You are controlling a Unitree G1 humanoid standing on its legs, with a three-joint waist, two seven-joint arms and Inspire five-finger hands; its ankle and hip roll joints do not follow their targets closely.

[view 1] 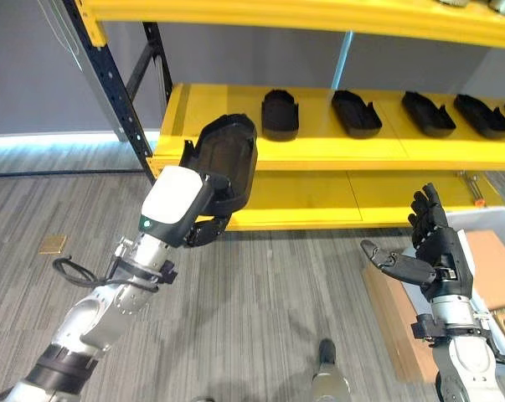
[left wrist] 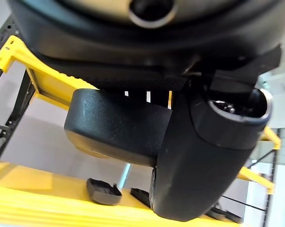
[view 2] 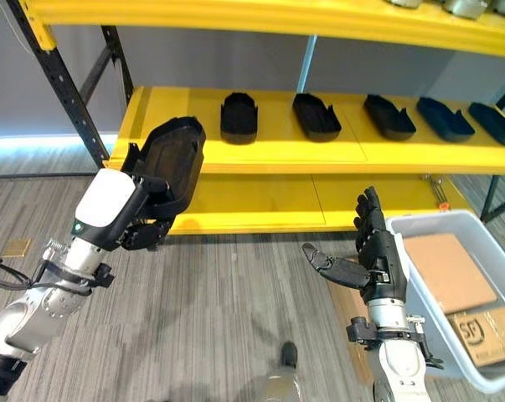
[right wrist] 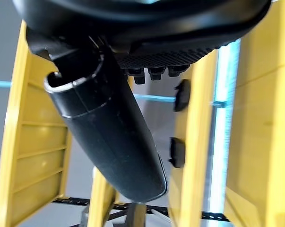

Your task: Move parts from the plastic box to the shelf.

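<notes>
Black part (view 1: 229, 155), a shallow tray-like shell, is gripped in the left hand (view 1: 203, 219), fingers curled round its lower edge, held tilted up in front of the left end of the yellow shelf (view 1: 319, 151); other black parts (view 1: 280, 114) lie in a row along that shelf, further right; right hand (view 1: 428, 243) is raised near the grey plastic box (view 2: 419, 230), fingers straight, thumb spread, holding nothing.

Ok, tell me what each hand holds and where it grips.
Left hand grips a black part by its lower end; right hand is open, holding nothing.
</notes>
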